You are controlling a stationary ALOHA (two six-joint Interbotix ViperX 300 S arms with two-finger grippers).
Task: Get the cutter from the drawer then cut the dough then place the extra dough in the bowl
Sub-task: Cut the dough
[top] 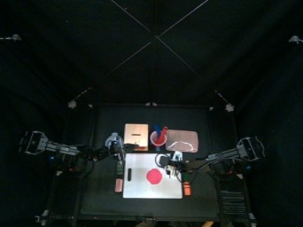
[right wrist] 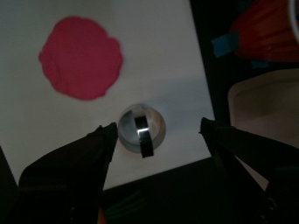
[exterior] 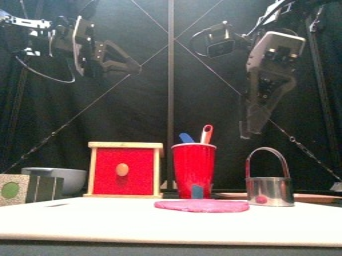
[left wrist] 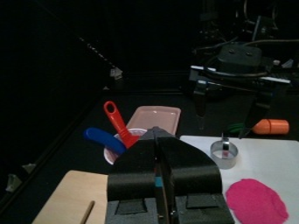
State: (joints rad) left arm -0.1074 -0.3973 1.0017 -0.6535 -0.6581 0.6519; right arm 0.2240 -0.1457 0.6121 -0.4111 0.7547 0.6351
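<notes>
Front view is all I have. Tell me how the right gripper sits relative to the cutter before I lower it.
Observer: In the right wrist view the right gripper has its jaws open, one on either side of the cutter, which stands below them on the white cutting board.
Operator: Give me the dough's position.
Observer: From the top, the dough lies near the board's middle. The right wrist view shows a bare strip of board between it and the cutter.
Operator: Report the left gripper.
Observer: The left wrist view shows the left gripper shut and holding nothing.
</notes>
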